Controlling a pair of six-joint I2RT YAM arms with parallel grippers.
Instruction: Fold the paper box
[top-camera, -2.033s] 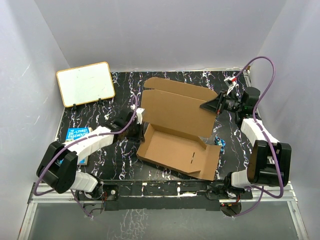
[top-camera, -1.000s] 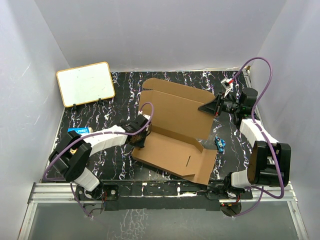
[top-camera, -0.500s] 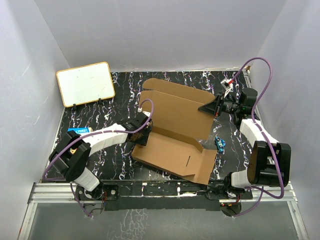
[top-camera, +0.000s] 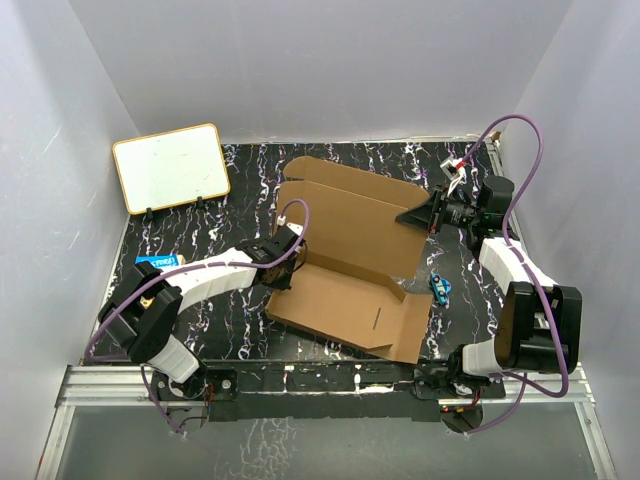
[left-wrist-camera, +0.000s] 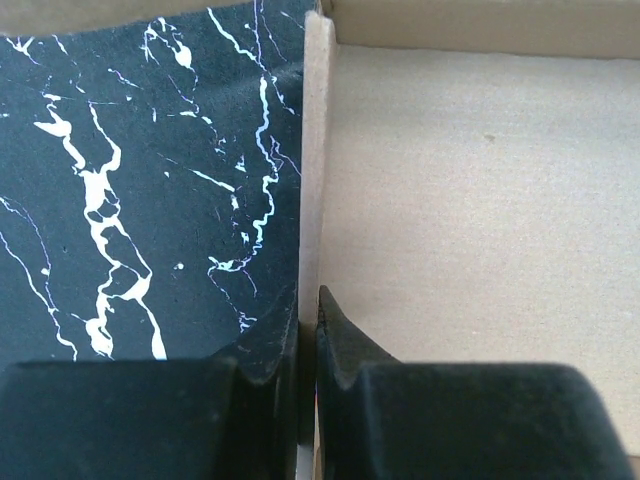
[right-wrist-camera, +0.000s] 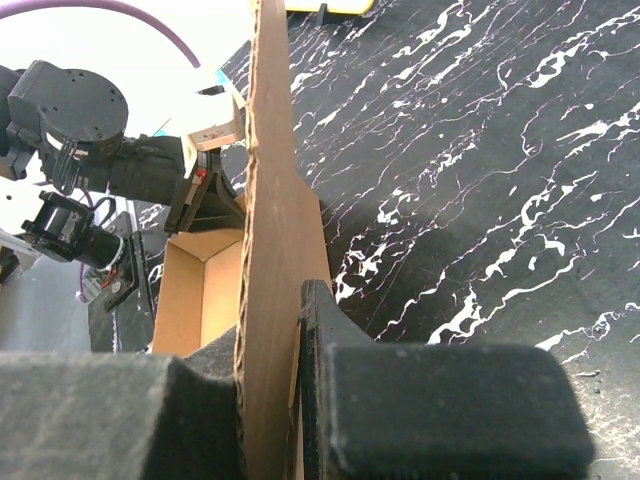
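Left gripper (left-wrist-camera: 309, 315): clamped tight on paper box (top-camera: 345, 300) left wall.
Right gripper (right-wrist-camera: 270, 340): pinching its raised panel's right edge.
Blue book (top-camera: 158, 260), left: print too small to read.

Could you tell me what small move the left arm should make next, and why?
Probably open the left claw, since the side wall of the paper box already stands upright. It is shut on that upright wall, and the right claw is shut on the raised lid, steadying the box.
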